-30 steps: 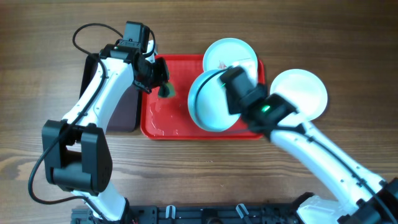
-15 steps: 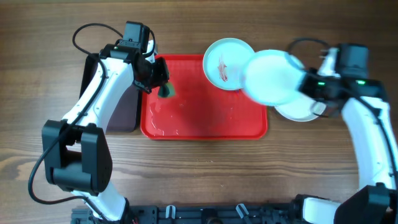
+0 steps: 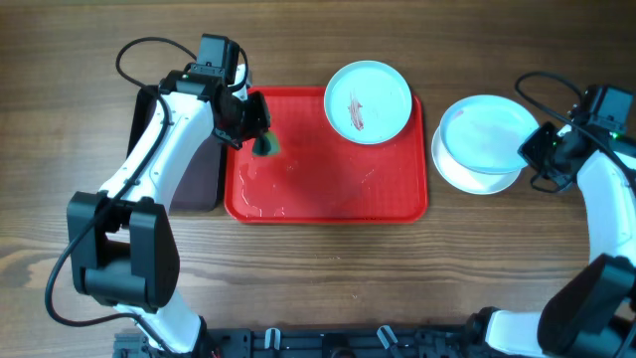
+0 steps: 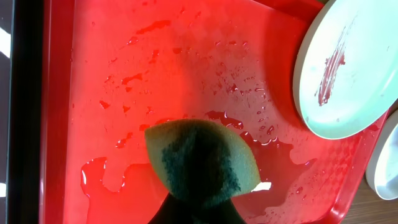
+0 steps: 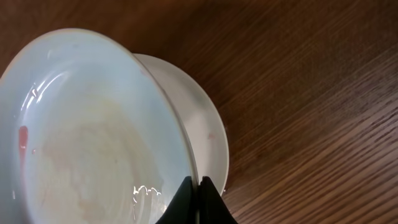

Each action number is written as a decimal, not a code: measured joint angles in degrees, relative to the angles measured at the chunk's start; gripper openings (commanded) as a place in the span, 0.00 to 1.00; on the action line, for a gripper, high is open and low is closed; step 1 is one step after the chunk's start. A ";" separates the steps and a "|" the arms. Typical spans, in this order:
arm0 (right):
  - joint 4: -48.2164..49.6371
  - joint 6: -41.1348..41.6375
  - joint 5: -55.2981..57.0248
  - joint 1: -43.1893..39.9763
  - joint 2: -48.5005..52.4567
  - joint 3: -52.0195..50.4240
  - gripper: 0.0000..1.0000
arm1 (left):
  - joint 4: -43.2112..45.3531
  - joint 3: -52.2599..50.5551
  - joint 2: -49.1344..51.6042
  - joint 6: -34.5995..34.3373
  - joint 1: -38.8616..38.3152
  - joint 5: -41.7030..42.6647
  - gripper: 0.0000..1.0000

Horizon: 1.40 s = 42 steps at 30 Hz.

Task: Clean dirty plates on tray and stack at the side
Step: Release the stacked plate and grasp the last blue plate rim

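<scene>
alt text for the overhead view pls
The right end effector grips a turquoise plate by its rim over a white plate beside the red tray. A smeared turquoise plate sits in the tray's far right corner; the left end effector holds a sponge over the tray.

The red tray (image 3: 298, 194) lies flat beneath the sponge (image 4: 202, 162), its floor wet with droplets and puddles. A pale turquoise plate (image 3: 369, 101), streaked red, sits in a tray corner well apart from the sponge. A second turquoise plate (image 3: 484, 134), its rim pinched in the right gripper (image 5: 199, 186), leans on the white plate (image 5: 208, 134) beside the tray.
</scene>
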 measured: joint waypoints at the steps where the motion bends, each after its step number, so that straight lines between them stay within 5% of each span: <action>1: 0.07 0.15 0.24 0.00 0.57 0.00 0.04 | 0.00 0.00 0.00 0.00 0.00 0.00 0.04; 3: 0.20 0.42 0.87 0.00 2.08 0.00 0.05 | 0.00 0.00 0.00 0.00 0.00 -0.02 0.04; 9: 0.31 0.98 1.44 0.00 4.85 -0.02 0.25 | 0.02 0.00 0.00 0.00 0.00 0.00 0.04; 18: 1.88 -5.29 -17.03 1.38 4.87 1.77 0.28 | 0.00 0.00 0.00 0.00 0.00 0.00 0.04; 23: 5.55 -5.03 -21.38 9.27 4.87 4.28 0.28 | 0.00 0.00 0.00 0.00 0.00 0.00 0.04; 32: 11.02 4.35 -10.14 27.87 6.43 4.42 0.29 | 0.00 0.00 0.00 0.00 0.00 0.00 0.04; 42: 15.93 11.76 -4.04 32.96 16.02 4.42 0.29 | 0.02 0.00 0.00 0.00 0.00 0.00 0.04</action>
